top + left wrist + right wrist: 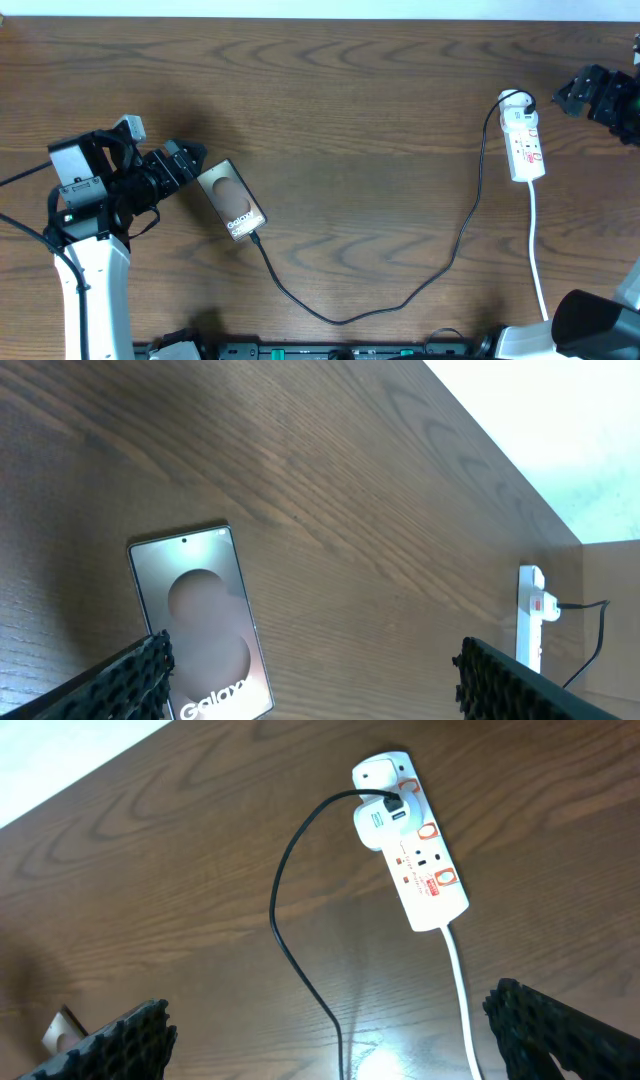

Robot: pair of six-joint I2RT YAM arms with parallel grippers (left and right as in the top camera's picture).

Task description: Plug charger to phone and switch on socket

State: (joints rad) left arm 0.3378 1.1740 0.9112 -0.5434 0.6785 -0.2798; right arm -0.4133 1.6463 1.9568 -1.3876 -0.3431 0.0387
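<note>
The phone (232, 199) lies flat on the table at the left, "Galaxy" lettering up; it also shows in the left wrist view (205, 625). The charger cable (400, 300) runs from the phone's lower end in a long loop to the adapter in the white socket (524, 143) at the right; its tip sits at the phone's bottom edge. My left gripper (183, 165) is open and empty, just left of the phone. My right gripper (583, 93) is open and empty, above the table right of the socket. The right wrist view shows the socket (425, 870) and cable (290, 920).
The socket's white cord (538, 250) runs down toward the front edge. The left arm's white base (95, 290) stands at the front left. A dark rail (330, 350) lies along the table's front edge.
</note>
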